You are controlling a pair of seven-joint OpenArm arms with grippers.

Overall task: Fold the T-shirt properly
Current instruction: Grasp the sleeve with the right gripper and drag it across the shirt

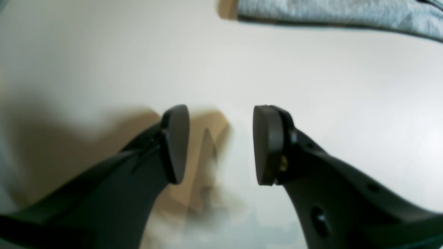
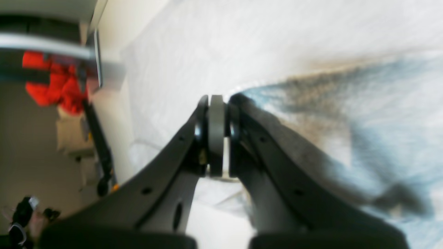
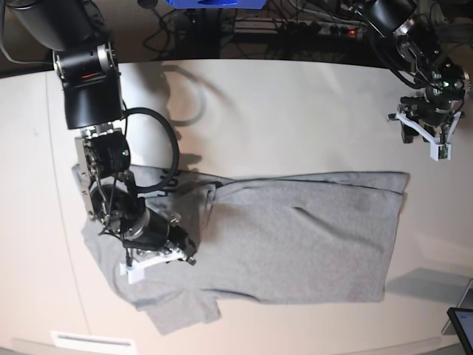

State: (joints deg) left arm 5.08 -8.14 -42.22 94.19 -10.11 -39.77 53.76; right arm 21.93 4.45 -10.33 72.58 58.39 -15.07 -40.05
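Right wrist: right claw [image 2: 217, 114] pinches T-shirt [image 2: 380, 114] (left gapes).

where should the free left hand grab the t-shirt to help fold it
Best bet is the hem corner of the T-shirt nearest the left hand, coming down from above. That corner lies flat and uncovered on the table; the right hand is shut at the sleeve end.

White table [image 3: 295, 118] fills the base view. Cables [image 3: 295, 29] and a blue object [image 3: 214, 4] lie beyond its far edge. Dark screen corner [image 3: 462, 325] at near right. Right wrist view: blurred red item [image 2: 55, 83] off the table, unidentifiable.
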